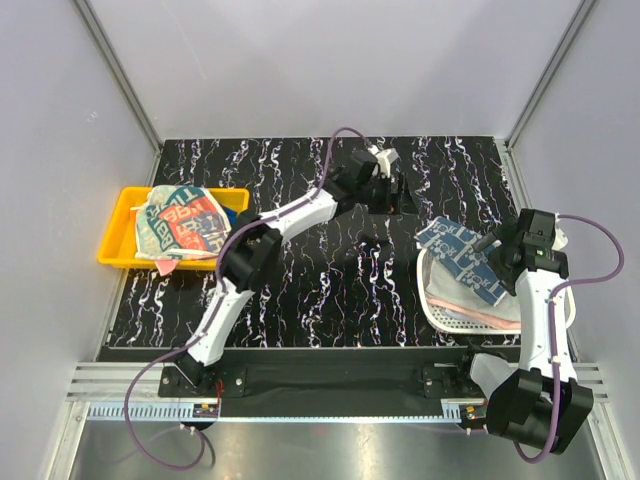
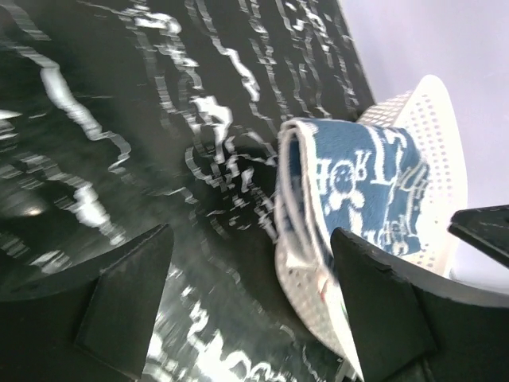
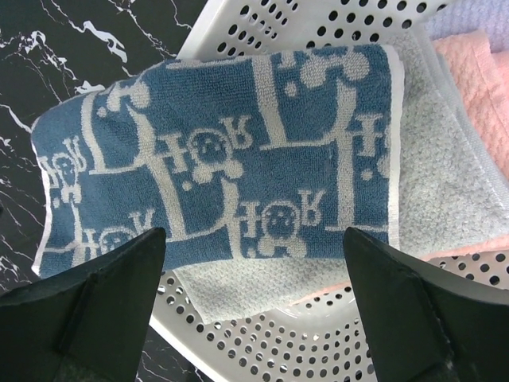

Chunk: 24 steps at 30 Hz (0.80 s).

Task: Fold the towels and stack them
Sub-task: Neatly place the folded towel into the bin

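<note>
- the blue towel (image 3: 215, 167) lies on top of the pile in the basket (image 3: 318, 24), with one end hanging over the rim.
- the right gripper (image 3: 250, 263) is wide open and empty, right above the basket.
- the left gripper (image 2: 246, 270) is open and empty too, near the basket's left side.
- a deep pinch could grab the grey towel (image 3: 445, 175) underneath as well.
- a hard pull could tip the basket.

A black marble-patterned table (image 1: 330, 290) with white veins fills the middle, boxed in by plain pale grey wall panels (image 1: 330, 60) at the back and on both sides. Aluminium frame posts (image 1: 118, 75) mark the back corners. A ribbed aluminium rail (image 1: 110, 385) edges the near side. The light is even and soft.
</note>
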Each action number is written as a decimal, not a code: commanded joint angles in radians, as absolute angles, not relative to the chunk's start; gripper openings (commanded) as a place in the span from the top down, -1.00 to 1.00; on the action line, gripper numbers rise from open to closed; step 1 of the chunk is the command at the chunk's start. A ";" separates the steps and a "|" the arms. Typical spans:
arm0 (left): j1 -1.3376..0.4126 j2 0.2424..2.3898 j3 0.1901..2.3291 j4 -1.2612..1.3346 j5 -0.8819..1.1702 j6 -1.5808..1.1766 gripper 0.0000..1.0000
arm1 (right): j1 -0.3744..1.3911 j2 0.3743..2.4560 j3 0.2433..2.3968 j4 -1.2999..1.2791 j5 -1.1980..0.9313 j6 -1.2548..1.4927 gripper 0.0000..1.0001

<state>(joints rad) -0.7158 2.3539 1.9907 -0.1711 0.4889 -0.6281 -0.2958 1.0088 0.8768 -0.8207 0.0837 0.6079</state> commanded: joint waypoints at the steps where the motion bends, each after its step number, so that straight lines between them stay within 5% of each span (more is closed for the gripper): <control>1: -0.753 2.411 2.084 -0.032 0.578 -0.709 -0.74 | -0.299 0.994 0.868 -0.775 0.071 0.629 -0.99; 13: -0.822 2.490 2.005 0.230 0.575 -0.867 -0.73 | -0.299 0.988 0.836 -0.758 0.104 0.632 -1.00; 24: -0.821 2.381 1.908 0.183 0.497 -0.808 -0.44 | -0.301 1.025 0.798 -0.701 0.147 0.644 -1.00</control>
<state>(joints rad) -0.8227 2.4722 1.9156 0.1585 0.5262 -0.8455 -0.2958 1.0142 0.8085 -0.7528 0.1139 0.6273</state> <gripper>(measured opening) 0.743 0.994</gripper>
